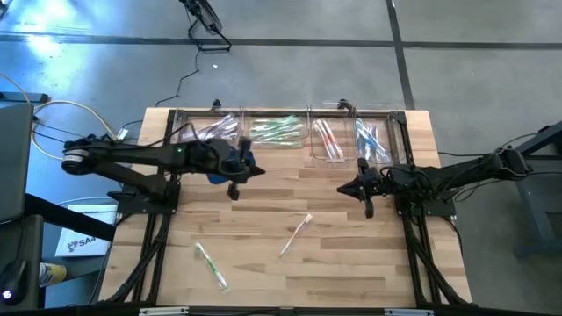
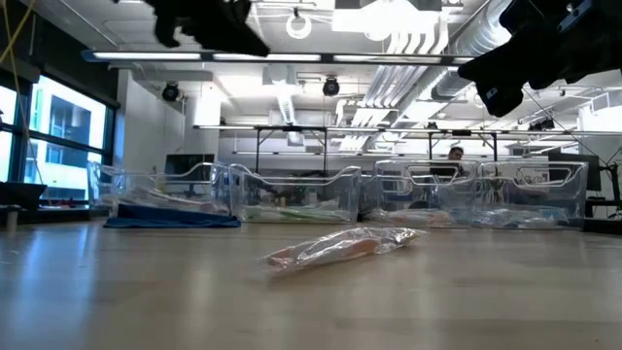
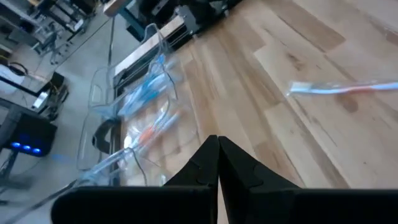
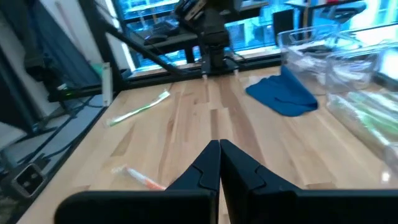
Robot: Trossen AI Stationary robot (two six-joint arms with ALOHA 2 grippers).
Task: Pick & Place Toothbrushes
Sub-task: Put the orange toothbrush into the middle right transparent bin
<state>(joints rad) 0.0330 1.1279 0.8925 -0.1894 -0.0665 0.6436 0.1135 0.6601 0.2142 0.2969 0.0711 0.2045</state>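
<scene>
Presently two toothbrushes lie loose on the wooden tabletop (image 1: 263,272): a pink toothbrush (image 1: 296,235) near the middle and a green toothbrush (image 1: 210,265) toward the front left, well apart. Others sit sorted in the clear bins (image 1: 290,132) along the far edge; their count is hard to make out through glinting wrap. A blue cloth (image 1: 230,163) lies partly hidden beneath the left claw (image 1: 234,189), which hangs clenched and empty. The right claw (image 1: 368,207) hangs likewise clenched, empty, beside the rightmost bins.

Two loose toothbrushes (image 1: 296,235) on table (more binned) — four bins (image 1: 330,132).
</scene>
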